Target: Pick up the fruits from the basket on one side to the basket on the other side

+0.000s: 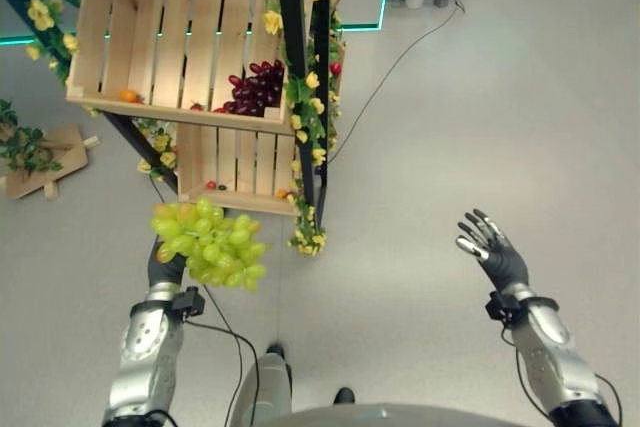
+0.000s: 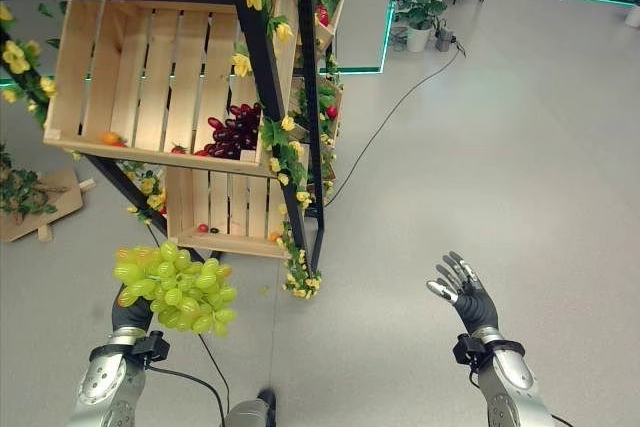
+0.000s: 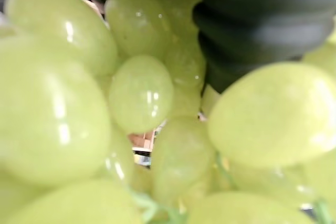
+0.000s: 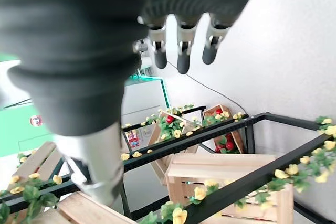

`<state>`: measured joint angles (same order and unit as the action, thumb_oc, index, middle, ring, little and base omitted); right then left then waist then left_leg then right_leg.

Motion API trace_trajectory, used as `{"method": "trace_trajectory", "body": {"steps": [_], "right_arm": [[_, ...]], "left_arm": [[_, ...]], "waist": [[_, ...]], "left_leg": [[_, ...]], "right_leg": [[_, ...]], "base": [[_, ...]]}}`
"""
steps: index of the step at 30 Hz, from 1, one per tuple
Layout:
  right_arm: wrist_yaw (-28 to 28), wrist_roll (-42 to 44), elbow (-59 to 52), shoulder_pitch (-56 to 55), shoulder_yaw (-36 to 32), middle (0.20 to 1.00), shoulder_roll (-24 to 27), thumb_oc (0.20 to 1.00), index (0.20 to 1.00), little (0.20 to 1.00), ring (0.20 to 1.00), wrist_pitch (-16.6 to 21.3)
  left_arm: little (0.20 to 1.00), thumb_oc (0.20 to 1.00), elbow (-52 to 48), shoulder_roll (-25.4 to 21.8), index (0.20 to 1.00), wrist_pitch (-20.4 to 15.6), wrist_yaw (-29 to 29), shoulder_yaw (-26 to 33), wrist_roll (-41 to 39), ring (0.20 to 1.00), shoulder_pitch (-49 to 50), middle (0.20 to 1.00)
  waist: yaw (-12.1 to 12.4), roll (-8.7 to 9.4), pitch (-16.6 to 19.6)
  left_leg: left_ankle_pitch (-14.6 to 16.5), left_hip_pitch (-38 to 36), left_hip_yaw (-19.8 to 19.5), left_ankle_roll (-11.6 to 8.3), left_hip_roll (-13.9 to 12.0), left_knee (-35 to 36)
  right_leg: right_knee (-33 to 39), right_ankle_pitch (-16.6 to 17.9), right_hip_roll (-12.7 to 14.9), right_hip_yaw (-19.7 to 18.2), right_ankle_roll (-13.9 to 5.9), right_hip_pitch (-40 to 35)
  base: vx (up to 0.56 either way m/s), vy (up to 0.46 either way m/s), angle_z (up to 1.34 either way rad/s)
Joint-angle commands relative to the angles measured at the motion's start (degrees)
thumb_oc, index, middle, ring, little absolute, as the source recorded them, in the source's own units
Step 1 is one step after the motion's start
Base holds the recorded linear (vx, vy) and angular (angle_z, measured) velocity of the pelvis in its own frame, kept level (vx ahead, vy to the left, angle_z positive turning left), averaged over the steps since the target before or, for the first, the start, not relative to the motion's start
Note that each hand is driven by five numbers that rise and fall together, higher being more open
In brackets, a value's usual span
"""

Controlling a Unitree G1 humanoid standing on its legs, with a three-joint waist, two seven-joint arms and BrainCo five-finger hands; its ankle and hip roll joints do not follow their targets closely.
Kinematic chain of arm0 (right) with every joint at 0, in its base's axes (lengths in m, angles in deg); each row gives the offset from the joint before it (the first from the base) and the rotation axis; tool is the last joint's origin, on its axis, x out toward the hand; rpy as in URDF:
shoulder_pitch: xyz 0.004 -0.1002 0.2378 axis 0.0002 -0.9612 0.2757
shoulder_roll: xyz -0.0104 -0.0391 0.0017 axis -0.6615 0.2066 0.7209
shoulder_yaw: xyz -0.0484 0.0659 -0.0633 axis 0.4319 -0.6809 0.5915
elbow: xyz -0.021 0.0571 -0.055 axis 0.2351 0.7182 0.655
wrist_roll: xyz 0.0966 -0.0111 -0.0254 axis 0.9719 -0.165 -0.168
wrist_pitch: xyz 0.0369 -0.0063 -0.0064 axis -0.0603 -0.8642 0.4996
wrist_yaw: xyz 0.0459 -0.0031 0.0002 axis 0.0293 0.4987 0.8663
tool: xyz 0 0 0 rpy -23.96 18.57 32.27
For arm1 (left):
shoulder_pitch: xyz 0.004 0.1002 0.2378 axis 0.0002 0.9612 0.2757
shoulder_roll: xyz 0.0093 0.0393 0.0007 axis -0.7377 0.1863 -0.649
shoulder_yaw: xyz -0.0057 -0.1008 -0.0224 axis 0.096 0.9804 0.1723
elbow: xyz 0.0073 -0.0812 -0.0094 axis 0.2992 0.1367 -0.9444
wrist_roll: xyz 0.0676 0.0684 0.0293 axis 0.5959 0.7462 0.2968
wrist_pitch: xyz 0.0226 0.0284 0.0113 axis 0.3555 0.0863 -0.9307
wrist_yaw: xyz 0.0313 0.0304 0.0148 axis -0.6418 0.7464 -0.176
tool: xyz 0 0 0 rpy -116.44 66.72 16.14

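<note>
Left eye view: the left hand is holding a bunch of green grapes up in the air, near the robot and in front of the black shelf frame. The grapes are covering its fingers, so I cannot tell whether they are curled round the bunch. Farther off, a wooden crate on the shelf is holding dark red grapes in its right near corner and an orange fruit at its left. A lower crate is sitting beneath it. Yellow flower garlands are trailing down the frame. On the right, the right hand is hovering over bare floor, fingers spread and straight, empty.
</note>
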<state>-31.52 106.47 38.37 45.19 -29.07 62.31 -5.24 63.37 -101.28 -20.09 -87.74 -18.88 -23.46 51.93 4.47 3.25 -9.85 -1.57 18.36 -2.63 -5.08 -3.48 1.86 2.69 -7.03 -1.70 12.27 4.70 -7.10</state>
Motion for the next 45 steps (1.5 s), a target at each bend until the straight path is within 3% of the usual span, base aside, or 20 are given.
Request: {"method": "trace_trajectory", "body": {"steps": [1, 3, 7, 9, 10, 11, 12, 13, 14, 15, 17, 18, 20, 24, 28, 45], "right_arm": [[-0.6, -1.4, -2.7, 2.4, -0.7, 1.000, 4.0, 1.000, 1.000, 1.000, 1.000, 3.0], [0.0, -1.4, -2.7, 3.0, 0.4, 1.000, 3.8, 1.000, 1.000, 1.000, 1.000, 2.9], [0.3, -1.9, -3.1, 4.9, 2.1, 1.000, 2.2, 1.000, 1.000, 1.000, 1.000, 2.7], [0.0, -2.2, -3.1, 5.7, 1.8, 1.000, 1.3, 1.000, 1.000, 1.000, 1.000, 3.1], [0.0, -2.2, -3.1, 5.8, 1.8, 1.000, 1.3, 1.000, 1.000, 1.000, 1.000, 3.1], [-0.1, -2.6, -3.4, 6.3, 2.2, 1.000, 0.9, 1.000, 1.000, 1.000, 1.000, 3.0], [-0.1, -2.8, -3.2, 6.6, 1.8, 1.000, 0.2, 1.000, 1.000, 1.000, 1.000, 2.9], [-0.1, -2.8, -3.2, 6.6, 1.8, 1.000, 0.2, 1.000, 1.000, 1.000, 1.000, 2.9], [-0.4, -4.2, -3.3, 7.3, 2.3, 1.000, 0.1, 1.000, 1.000, 1.000, 1.000, 3.0], [-0.4, -4.2, -3.3, 7.3, 2.3, 1.000, 0.1, 1.000, 1.000, 1.000, 1.000, 3.0], [-0.3, -4.6, -3.4, 7.2, 2.2, 1.000, 0.2, 1.000, 1.000, 1.000, 1.000, 2.7], [0.4, -3.9, -3.1, 6.9, 2.2, 1.000, 0.5, 1.000, 1.000, 1.000, 1.000, 2.7], [1.0, -3.8, -2.9, 6.4, 2.7, 1.000, 0.8, 1.000, 1.000, 1.000, 1.000, 2.6], [0.4, -3.0, -2.2, 6.5, 2.8, 1.000, 0.6, 1.000, 1.000, 1.000, 1.000, 3.2], [-0.1, -3.1, -1.3, 7.2, 2.5, 1.000, 1.0, 1.000, 1.000, 1.000, 1.000, 3.1], [-1.5, -2.0, -1.4, 5.3, -0.4, 1.000, 1.5, 1.000, 1.000, 1.000, 1.000, 3.3]], "left_arm": [[0.200, 0.200, -3.2, -1.4, 0.200, -4.3, 0.9, 3.2, 0.6, 0.200, -2.1, 0.200], [0.200, 0.200, -3.1, -1.9, 0.200, -4.4, 0.8, 4.1, 0.8, 0.200, -1.5, 0.200], [0.200, 0.200, -3.7, -3.2, 0.200, -4.7, 0.9, 5.9, 1.4, 0.200, -1.7, 0.200], [0.200, 0.200, -3.8, -4.4, 0.200, -5.1, 1.1, 6.3, 2.5, 0.200, -3.6, 0.200], [0.200, 0.200, -3.8, -4.4, 0.200, -5.1, 1.1, 6.3, 2.5, 0.200, -3.6, 0.200], [0.200, 0.200, -3.9, -4.7, 0.200, -5.2, 1.3, 6.4, 2.7, 0.200, -4.2, 0.200], [0.200, 0.200, -4.1, -5.6, 0.200, -5.4, 1.6, 7.1, 3.1, 0.200, -4.8, 0.200], [0.200, 0.200, -4.1, -5.6, 0.200, -5.4, 1.6, 7.1, 3.1, 0.200, -4.8, 0.200], [0.200, 0.200, -4.9, -7.1, 0.200, -5.8, 2.0, 7.6, 4.1, 0.200, -5.4, 0.200], [0.200, 0.200, -4.9, -7.1, 0.200, -5.8, 2.0, 7.6, 4.1, 0.200, -5.4, 0.200], [0.200, 0.200, -5.4, -7.3, 0.200, -5.8, 2.1, 7.5, 4.6, 0.200, -5.8, 0.200], [0.200, 0.200, -5.4, -7.5, 0.200, -5.7, 2.4, 7.2, 5.6, 0.200, -6.1, 0.200], [0.200, 0.200, -6.0, -7.2, 0.200, -5.4, 2.1, 7.3, 5.4, 0.200, -5.5, 0.200], [0.200, 0.200, -6.5, -6.1, 0.200, -5.4, 2.5, 6.6, 6.2, 0.200, -5.1, 0.200], [0.200, 0.200, -6.4, -5.5, 0.200, -5.1, 2.3, 6.4, 5.8, 0.200, -4.2, 0.200], [0.200, 0.200, -4.0, -4.5, 0.200, -3.9, 1.4, 5.2, 5.3, 0.200, -2.6, 0.200]], "waist": [[1.8, -1.06, 1.3], [2.8, -1.34, 1.7], [3.9, -0.13, 2.5], [3.4, 0.22, 3.0], [3.4, 0.32, 3.1], [3.2, 0.35, 3.5], [2.5, -0.90, 4.3], [2.5, -0.91, 4.5], [2.5, -2.20, 5.0], [2.4, -2.12, 5.0], [1.2, -0.82, 4.6], [-0.1, 1.84, 3.4], [0.2, 2.76, 2.1], [0.7, 2.20, 1.8], [1.4, 2.58, 2.7], [2.0, 2.61, 4.1]], "left_leg": [[-10.0, -3.2, 5.1, -5.04, -4.1, 2.0], [-10.0, -5.5, 6.1, -4.78, -4.6, 1.7], [-7.0, -6.4, 7.7, -2.48, -3.4, -0.4], [-4.2, -5.0, 10.4, -1.00, -1.7, -2.5], [-4.1, -4.8, 10.5, -0.91, -1.6, -2.7], [-3.1, -4.5, 10.7, 0.01, -0.6, -3.2], [-2.7, -5.1, 11.3, -0.46, -1.1, -2.2], [-2.7, -4.9, 11.3, -0.48, -1.1, -2.1], [-1.5, -6.1, 12.6, -0.05, -2.5, -2.1], [-1.6, -6.0, 12.6, 0.04, -2.3, -2.0], [-0.5, -8.1, 13.9, 0.78, -0.1, -1.5], [1.3, -10.3, 14.6, 2.18, 4.5, -2.2], [1.5, -12.8, 14.6, 2.49, 6.1, -2.2], [1.7, -16.6, 14.0, 1.86, 4.6, -0.8], [2.2, -18.3, 14.4, 2.17, 4.1, -0.1], [1.6, -17.0, 11.1, 1.93, 4.0, 0.7]], "right_leg": [[2.3, 5.4, 11.3, 6.2, -13.48, -2.8], [2.3, 5.2, 10.7, 5.0, -13.65, -2.7], [2.3, 7.1, 13.2, 3.3, -15.22, 1.9], [2.3, 10.0, 17.5, 4.4, -17.66, 5.0], [2.3, 10.0, 17.6, 4.4, -17.75, 5.1], [2.3, 14.1, 20.5, 4.5, -19.22, 7.1], [2.3, 18.0, 23.2, 5.2, -19.70, 10.5], [2.3, 18.0, 23.2, 5.1, -19.70, 10.8], [2.3, 18.2, 24.9, 9.2, -19.41, 11.6], [2.3, 18.4, 25.0, 9.2, -19.43, 11.7], [2.3, 17.4, 22.1, 10.1, -18.22, 10.7], [2.1, 14.8, 13.1, 8.1, -15.93, 10.2], [1.5, 12.3, 7.9, 6.1, -14.82, 10.8], [2.0, 11.0, 7.2, 7.8, -12.31, 9.7], [2.3, 10.0, 6.1, 9.8, -11.47, 7.9], [2.3, 9.2, 8.8, 12.3, -12.31, 6.3]], "base": [[0.23, 0.209, -0.79], [0.15, 0.205, -0.77], [0.03, 0.277, -0.73], [0.01, 0.351, -0.45], [-0.01, 0.270, -0.09], [-0.03, 0.267, -0.04], [-0.03, 0.261, -0.06], [0.04, 0.316, -0.03], [0.05, 0.192, 0.02], [0.11, 0.292, 0.10], [0.18, 0.299, -0.09], [0.24, 0.358, -0.13], [0.18, 0.225, -0.21], [0.14, -0.007, -0.07], [0.14, -0.071, 0.05], [0.06, -0.016, 0.12]]}}
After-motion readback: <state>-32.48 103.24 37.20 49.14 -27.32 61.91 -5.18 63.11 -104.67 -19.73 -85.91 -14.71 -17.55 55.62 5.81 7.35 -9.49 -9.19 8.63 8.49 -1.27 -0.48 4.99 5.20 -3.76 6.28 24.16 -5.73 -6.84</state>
